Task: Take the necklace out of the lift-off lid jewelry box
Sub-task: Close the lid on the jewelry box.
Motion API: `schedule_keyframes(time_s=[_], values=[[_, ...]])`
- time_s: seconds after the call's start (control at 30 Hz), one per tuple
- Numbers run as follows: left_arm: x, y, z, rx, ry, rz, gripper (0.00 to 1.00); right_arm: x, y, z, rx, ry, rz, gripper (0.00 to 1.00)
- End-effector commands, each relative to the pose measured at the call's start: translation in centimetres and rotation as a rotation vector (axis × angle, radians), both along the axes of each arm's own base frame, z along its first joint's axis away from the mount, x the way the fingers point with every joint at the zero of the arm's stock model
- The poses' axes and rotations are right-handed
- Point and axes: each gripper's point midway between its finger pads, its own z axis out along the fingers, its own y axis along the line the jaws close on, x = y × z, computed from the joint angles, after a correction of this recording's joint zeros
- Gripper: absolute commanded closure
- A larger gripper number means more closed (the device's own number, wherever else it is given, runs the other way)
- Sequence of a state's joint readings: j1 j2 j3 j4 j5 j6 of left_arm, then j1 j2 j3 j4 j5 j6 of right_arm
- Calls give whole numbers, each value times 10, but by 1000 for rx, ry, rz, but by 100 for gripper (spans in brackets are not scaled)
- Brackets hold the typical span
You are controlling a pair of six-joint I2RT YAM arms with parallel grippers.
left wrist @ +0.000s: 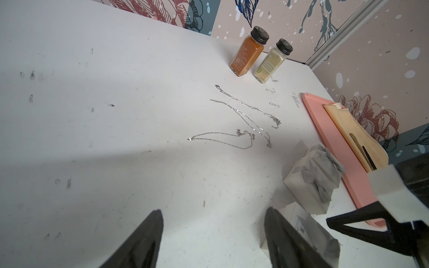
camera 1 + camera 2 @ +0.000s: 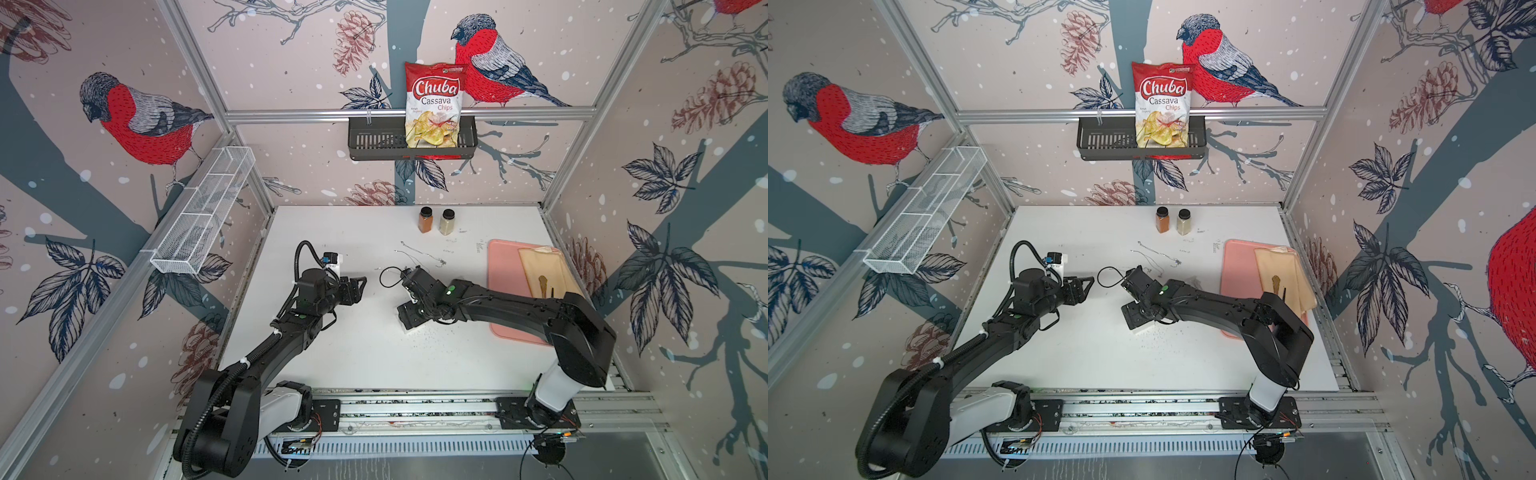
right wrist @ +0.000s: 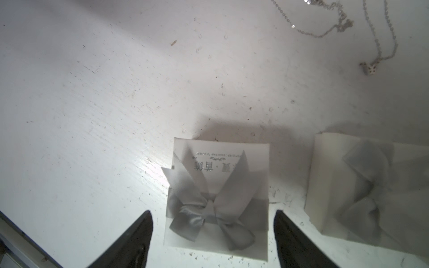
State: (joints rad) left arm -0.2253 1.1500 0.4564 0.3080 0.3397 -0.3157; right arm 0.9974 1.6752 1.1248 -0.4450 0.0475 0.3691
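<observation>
I judge this barely begun: the jewelry box point(image 3: 220, 162) sits lower centre of the right wrist view, still lidded and bow-tied, its necklace presumably inside, unseen. My right gripper point(image 3: 213, 212) stands with fingers apart either side, not touching; the left gripper point(image 1: 213, 211) hangs spread and empty. Loose chains point(image 3: 369, 68) lie upper right. In both top views the right arm point(image 2: 498, 303) hides most of the box.
</observation>
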Motion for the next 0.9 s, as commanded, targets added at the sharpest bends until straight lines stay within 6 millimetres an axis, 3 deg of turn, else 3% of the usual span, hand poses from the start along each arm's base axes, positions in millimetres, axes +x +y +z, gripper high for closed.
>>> schedule_keyframes(time_s=[0.0, 0.23, 0.73, 0.87], values=[[2, -2, 9, -12, -30, -4, 27, -2, -4, 5, -3, -1, 6, 28], [2, -3, 12, -18, -35, -7, 27, -8, -7, -4, -23, 27, -6, 47], [1, -5, 13, -14, -37, -10, 27, -17, -11, -31, -92, 68, -3, 48], [2, -4, 13, -14, -36, -9, 27, -17, -11, -30, -89, 64, -3, 48]])
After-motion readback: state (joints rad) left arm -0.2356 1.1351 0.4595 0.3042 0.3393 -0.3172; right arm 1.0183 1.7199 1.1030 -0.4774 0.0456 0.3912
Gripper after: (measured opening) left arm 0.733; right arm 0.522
